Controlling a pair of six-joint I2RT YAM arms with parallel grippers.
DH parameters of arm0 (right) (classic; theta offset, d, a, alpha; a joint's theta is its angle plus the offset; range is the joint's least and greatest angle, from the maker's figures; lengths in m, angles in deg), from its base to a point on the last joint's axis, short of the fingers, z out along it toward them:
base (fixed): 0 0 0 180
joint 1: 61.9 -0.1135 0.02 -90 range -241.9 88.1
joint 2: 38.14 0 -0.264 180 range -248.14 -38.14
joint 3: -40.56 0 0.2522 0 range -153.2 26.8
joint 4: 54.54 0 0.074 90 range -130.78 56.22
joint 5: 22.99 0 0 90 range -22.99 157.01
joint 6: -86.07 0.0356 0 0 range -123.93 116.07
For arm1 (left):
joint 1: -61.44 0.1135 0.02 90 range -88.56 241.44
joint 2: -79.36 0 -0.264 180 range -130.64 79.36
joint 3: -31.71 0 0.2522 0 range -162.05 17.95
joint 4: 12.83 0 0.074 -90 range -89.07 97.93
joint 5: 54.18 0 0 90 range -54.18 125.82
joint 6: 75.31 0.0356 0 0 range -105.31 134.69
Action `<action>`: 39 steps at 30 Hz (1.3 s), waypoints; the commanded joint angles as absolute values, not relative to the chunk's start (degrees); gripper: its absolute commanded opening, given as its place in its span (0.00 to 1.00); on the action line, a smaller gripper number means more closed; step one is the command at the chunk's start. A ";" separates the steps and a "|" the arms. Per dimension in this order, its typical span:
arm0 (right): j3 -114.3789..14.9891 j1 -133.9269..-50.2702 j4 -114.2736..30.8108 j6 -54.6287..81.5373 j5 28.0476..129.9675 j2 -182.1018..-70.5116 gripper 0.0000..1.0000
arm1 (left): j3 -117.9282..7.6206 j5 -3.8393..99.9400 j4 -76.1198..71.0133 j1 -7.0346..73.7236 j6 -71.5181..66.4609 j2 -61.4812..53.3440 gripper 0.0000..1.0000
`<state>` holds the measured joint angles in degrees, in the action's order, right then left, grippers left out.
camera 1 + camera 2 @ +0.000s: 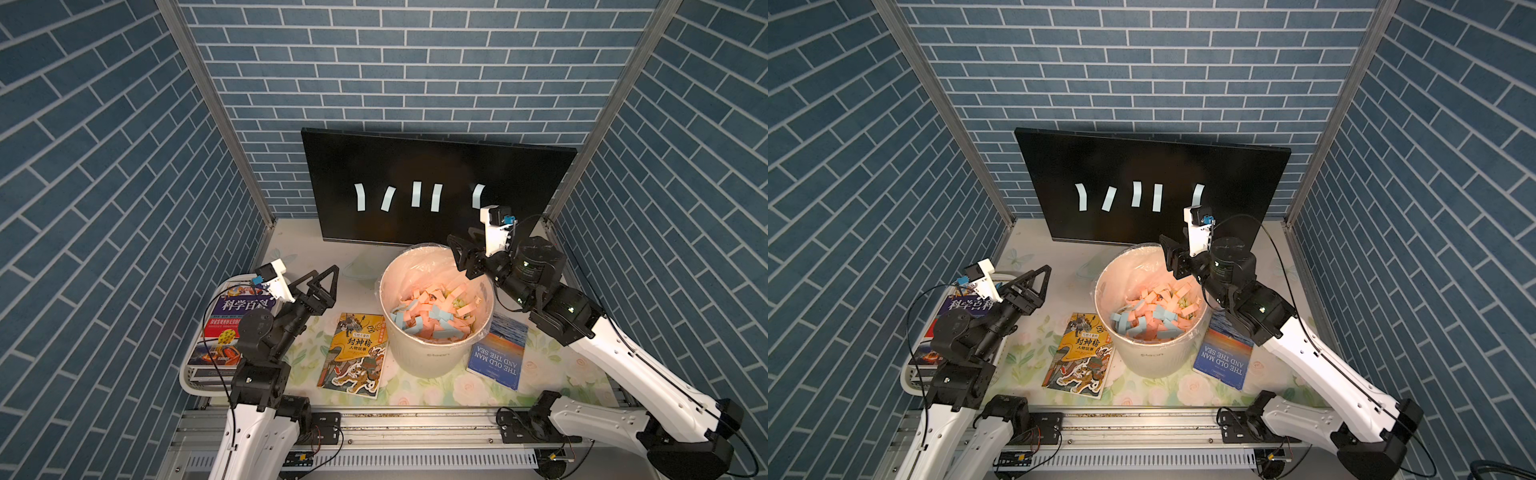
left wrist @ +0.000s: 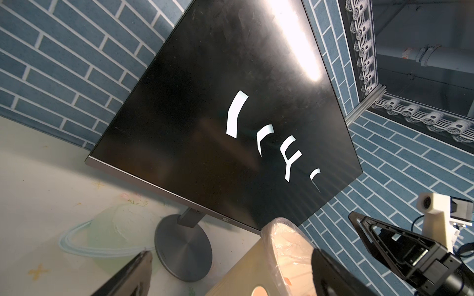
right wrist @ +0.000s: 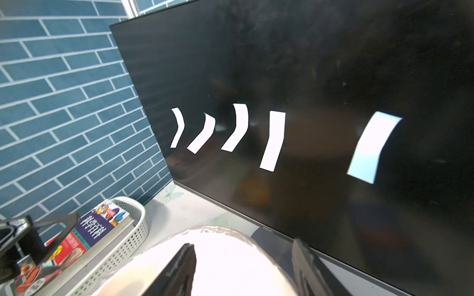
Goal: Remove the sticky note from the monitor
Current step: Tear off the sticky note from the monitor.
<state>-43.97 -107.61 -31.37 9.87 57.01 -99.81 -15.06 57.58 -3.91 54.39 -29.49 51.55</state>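
Monitor [image 1: 436, 166], far centre: five sticky notes [image 1: 416, 193] in a row on its screen, yet to peel; bin [image 1: 432, 357] in front holds many discarded ones; right gripper [image 1: 457, 249] above bin's far rim, jaws apart, empty; left gripper [image 1: 328, 278] agape, near left.

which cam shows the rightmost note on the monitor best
Right wrist: the note is close, large and whole. In both top views the note is small. Left wrist gives only a thin, slanted sliver.
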 commanded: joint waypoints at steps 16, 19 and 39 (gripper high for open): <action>-39.68 -90.44 -44.71 28.42 72.43 -99.93 0.67 | -14.72 57.81 -3.51 54.24 -28.66 52.64 1.00; -38.09 -87.05 -47.78 32.59 76.30 -100.63 0.67 | -14.91 57.79 -3.33 54.24 -28.33 52.64 1.00; -31.79 -77.52 -67.11 51.73 91.18 -108.71 0.66 | -15.17 57.71 -2.59 54.24 -27.49 52.47 1.00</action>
